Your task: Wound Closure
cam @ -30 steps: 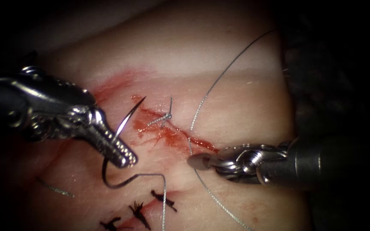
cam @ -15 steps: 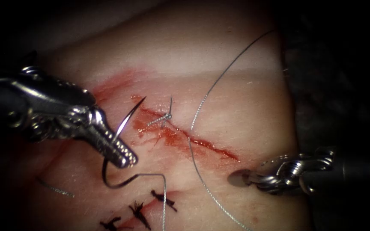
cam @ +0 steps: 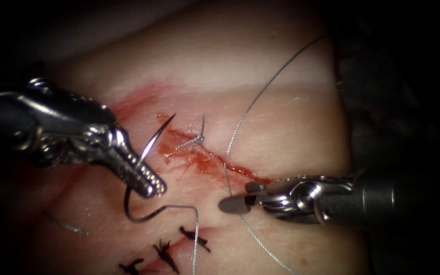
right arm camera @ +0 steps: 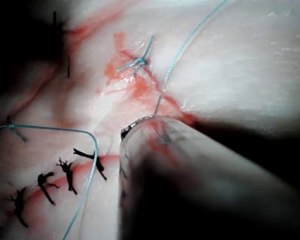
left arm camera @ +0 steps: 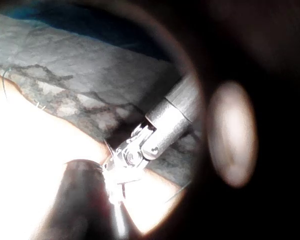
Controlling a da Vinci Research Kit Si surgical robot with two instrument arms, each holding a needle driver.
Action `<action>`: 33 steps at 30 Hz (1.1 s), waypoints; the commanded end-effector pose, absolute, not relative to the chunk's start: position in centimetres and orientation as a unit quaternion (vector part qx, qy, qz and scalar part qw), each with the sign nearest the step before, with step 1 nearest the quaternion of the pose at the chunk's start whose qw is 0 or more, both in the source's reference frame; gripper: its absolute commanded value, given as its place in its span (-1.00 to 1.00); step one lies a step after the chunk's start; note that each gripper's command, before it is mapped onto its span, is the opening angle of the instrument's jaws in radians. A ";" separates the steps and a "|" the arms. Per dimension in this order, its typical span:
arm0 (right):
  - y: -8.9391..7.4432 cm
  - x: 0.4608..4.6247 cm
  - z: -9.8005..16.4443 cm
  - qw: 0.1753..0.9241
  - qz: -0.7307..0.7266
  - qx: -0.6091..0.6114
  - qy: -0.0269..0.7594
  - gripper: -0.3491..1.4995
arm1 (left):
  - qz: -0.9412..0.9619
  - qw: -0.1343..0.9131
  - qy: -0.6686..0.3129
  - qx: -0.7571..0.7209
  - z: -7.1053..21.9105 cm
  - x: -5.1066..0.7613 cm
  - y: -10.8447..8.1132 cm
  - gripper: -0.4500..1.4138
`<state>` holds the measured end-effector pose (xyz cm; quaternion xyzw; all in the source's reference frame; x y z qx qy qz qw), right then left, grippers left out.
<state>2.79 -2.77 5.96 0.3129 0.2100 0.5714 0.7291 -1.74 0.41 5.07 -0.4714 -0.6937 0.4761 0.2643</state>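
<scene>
Pale tissue lay under both tools, its cut smeared with red fluid. Left of the cut, the left tool held the needle clamped mid-curve, clear of the tissue, tip up. Right of the cut, the right tool hovered with jaws slightly parted around the thread, gripping nothing. A clean grasp probably called for closing squarely across the thread.
</scene>
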 end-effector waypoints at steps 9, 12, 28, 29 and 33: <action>-3.0 2.94 6.2 0.730 0.574 0.306 0.209 0.27 | 0.478 0.264 -0.693 -0.470 5.1 -1.79 0.4 -1.00; -3.0 2.92 6.2 0.732 0.572 0.304 0.210 -0.56 | 0.478 0.264 -0.693 -0.470 5.1 -1.79 0.4 -1.00; -2.7 2.01 5.6 0.743 0.554 0.327 0.184 -1.00 | 0.480 0.266 -0.692 -0.469 5.1 -1.79 0.4 -1.00; -2.7 1.89 5.6 0.748 0.551 0.325 0.179 -1.00 | 0.480 0.265 -0.692 -0.469 5.1 -1.79 0.4 -1.00; -2.7 1.34 5.6 0.773 0.533 0.313 0.144 -1.00 | 0.481 0.269 -0.688 -0.473 5.1 -1.78 0.4 -1.00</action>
